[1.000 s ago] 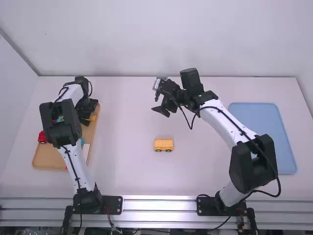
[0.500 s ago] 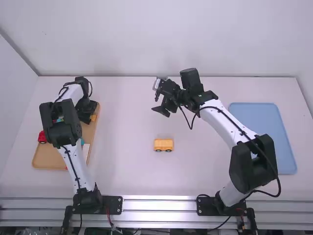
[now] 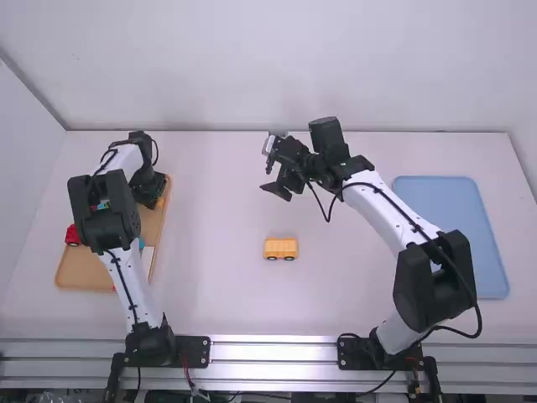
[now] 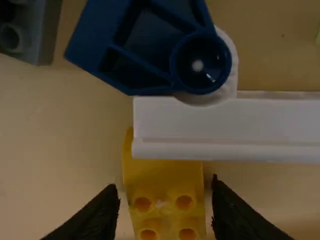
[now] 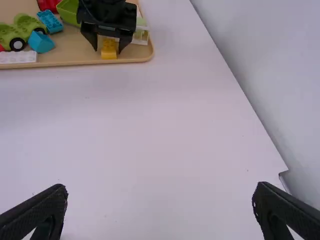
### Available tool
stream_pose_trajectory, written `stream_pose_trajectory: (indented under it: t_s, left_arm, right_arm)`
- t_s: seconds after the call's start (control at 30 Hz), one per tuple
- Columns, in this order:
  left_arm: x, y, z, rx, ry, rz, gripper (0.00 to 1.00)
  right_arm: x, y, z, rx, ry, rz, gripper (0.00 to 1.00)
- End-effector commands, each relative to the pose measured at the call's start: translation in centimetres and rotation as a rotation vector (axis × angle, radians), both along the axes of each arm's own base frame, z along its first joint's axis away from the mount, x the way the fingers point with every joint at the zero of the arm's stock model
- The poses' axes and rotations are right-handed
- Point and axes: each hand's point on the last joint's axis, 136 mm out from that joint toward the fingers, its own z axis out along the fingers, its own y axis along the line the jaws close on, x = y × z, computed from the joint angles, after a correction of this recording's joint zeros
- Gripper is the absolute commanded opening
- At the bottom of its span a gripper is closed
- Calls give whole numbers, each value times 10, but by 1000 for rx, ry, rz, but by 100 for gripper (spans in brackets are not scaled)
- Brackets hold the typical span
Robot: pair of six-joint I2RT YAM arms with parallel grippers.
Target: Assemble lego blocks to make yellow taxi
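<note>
Well, over at the tan tray (image 3: 80,274), the left gripper (image 3: 152,200) has its fingers parted around a yellow studded block (image 4: 165,192), gaps showing; the right gripper (image 3: 281,186) hangs wide open. A yellow wheeled block (image 3: 280,247) sits mid-table.

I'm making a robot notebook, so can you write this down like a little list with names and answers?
Left hand: open, its fingers on either side of a yellow block, not touching it
Yellow block's place: in the tan tray
Right hand: open and holding nothing
Yellow wheeled piece: on the white table, between the tan tray and the blue tray
Green wheeled piece: in the tan tray
Yellow pieces joined: not yet
</note>
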Motion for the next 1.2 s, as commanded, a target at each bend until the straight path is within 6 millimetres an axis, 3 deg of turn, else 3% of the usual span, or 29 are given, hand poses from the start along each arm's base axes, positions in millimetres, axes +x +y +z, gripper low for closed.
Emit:
stream_pose_trajectory:
  t_s: [0.0,0.07,0.27,0.37,0.5,0.63,0.77,0.93,1.03,1.1,1.13,1.17]
  left_arm:
    - [-3,1,-5,11,19,-5,41]
    - [-3,1,-5,10,20,-5,37]
    - [-4,1,-5,10,24,-7,44]
    - [-6,1,-5,11,36,-40,33]
    - [-4,7,-4,45,46,-136,34]
    - [-8,10,-2,65,70,-137,27]
    - [-5,14,5,86,70,-232,30]
    - [-3,17,45,102,60,-319,29]
    - [-3,15,67,115,33,-369,24]
    - [-4,5,86,134,12,-443,13]
    - [-4,0,92,142,7,-485,2]
    - [-6,-4,96,148,4,-514,2]
  right_arm:
    - [-1,2,5,8,-7,7,99]
    - [-1,2,5,7,-7,7,99]
    - [2,-3,5,7,-4,-6,99]
    - [2,-4,4,6,-4,-7,99]
    - [5,-9,3,4,3,-19,99]
    - [4,-8,3,2,6,-17,99]
    - [6,-12,2,0,10,-26,99]
    - [7,-15,2,0,11,-33,99]
    - [9,-17,2,3,12,-38,99]
    - [8,-17,2,3,12,-36,99]
    - [7,-15,2,3,12,-32,99]
    - [6,-13,2,3,11,-27,99]
